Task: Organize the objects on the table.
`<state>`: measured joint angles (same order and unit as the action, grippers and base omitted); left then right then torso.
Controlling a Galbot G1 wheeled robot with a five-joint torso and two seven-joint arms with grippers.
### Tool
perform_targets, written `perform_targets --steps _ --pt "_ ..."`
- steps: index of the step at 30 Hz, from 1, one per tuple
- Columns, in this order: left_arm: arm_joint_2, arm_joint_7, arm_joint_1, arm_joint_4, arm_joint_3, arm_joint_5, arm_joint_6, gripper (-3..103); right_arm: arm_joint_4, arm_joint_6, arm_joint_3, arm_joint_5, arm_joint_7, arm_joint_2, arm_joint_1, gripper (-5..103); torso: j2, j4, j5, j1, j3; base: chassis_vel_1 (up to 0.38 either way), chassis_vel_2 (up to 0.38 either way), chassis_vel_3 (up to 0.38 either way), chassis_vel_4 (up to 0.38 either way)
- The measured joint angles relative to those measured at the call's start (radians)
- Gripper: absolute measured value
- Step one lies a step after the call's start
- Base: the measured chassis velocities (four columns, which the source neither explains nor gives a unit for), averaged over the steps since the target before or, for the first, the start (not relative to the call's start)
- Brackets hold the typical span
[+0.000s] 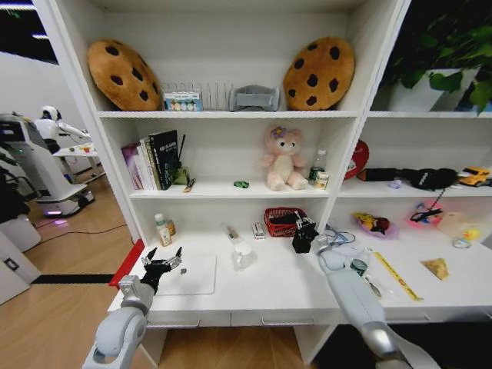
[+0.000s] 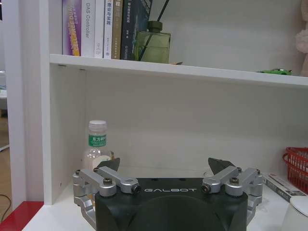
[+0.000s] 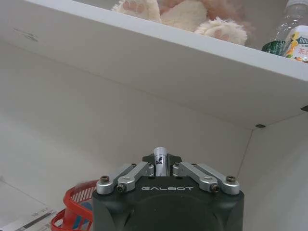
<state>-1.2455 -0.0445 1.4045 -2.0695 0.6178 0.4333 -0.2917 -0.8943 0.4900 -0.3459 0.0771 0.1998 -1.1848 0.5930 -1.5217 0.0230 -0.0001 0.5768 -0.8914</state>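
Note:
My left gripper (image 1: pixel 165 260) hovers open over the near left corner of the thin silver laptop (image 1: pixel 191 275), which lies flat on the white table (image 1: pixel 277 286). In the left wrist view this gripper (image 2: pixel 164 166) has its jaws wide apart and faces the clear green-labelled bottle (image 2: pixel 96 144) at the desk's back left (image 1: pixel 162 229). My right gripper (image 1: pixel 305 233) is raised beside the red basket (image 1: pixel 280 221). Seen from the right wrist, it (image 3: pixel 161 159) is shut on a slim pen (image 3: pixel 159 162) whose pale end pokes out. A tiny green object (image 1: pixel 241 184) lies on the shelf above.
A clear cup (image 1: pixel 244 256) stands right of the laptop. A yellow ruler (image 1: pixel 398 277) and small items lie on the right of the desk. The pink plush bear (image 1: pixel 282 158), books (image 1: pixel 154 160) and another bottle (image 1: pixel 317 167) sit on the shelf overhead.

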Motion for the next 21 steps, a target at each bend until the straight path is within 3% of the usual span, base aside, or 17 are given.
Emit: perform_targets --steps 3,12,21 --pt "0.0 0.0 0.0 0.0 0.0 0.0 0.0 100 0.025 0.046 -0.005 -0.003 0.007 -0.007 -0.007 12 0.0 0.0 0.0001 0.0 0.0 0.0 0.0 0.0 0.0" --pt "0.0 0.0 0.0 0.0 0.0 0.0 0.0 100 -0.057 0.041 -0.022 0.029 -0.014 0.025 0.05 12 0.0 0.0002 -0.0001 0.0 0.0 0.0 0.0 0.0 0.0" --pt "0.0 0.0 0.0 0.0 0.0 0.0 0.0 100 -0.032 0.052 -0.037 0.045 -0.019 0.006 0.059 12 0.0 0.0001 0.0003 0.0 0.0 0.0 0.0 0.0 0.0"
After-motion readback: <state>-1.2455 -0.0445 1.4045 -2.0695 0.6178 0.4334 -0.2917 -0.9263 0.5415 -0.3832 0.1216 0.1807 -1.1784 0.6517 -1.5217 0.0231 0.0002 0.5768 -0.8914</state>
